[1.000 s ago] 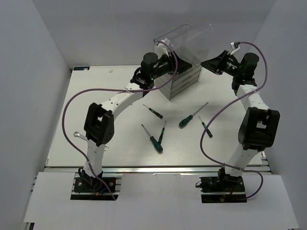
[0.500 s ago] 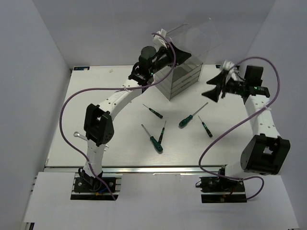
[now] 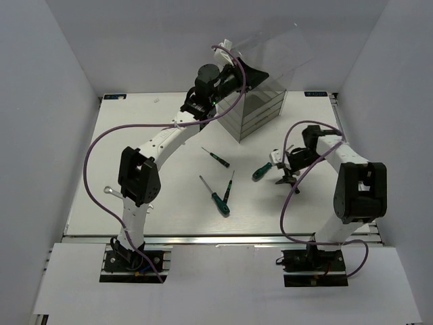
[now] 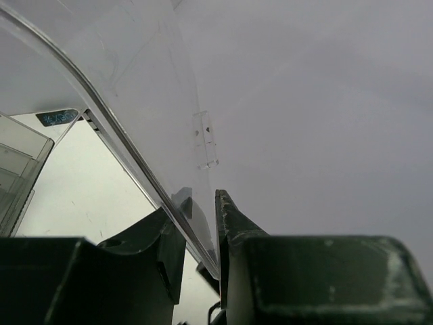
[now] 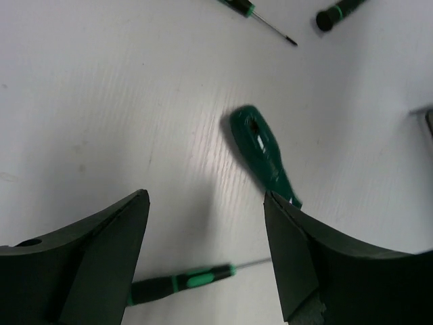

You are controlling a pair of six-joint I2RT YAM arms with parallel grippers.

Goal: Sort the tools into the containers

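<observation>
The smoky-grey drawer unit [image 3: 260,112] stands at the back of the table. My left gripper [image 3: 249,73] is shut on the edge of its clear rounded lid [image 3: 274,57], held raised; the left wrist view shows the lid [image 4: 135,81] pinched between the jaws of that gripper [image 4: 201,210]. My right gripper [image 3: 283,175] is open, low over the table. In its wrist view the gripper [image 5: 206,196] frames a dark-green screwdriver handle [image 5: 264,159] just ahead and a slim green-and-black screwdriver [image 5: 183,281] under it. Three more screwdrivers [image 3: 218,158] [image 3: 211,193] [image 3: 229,188] lie mid-table.
A silver wrench [image 3: 108,191] lies at the left, by the left arm's elbow. The dark-green screwdriver [image 3: 262,170] lies just left of the right gripper. Purple cables loop off both arms. White walls close in the table on three sides.
The right arm has swung from beside the drawer unit down to the table by the screwdrivers. The left gripper lifted the lid a little, then held still.
</observation>
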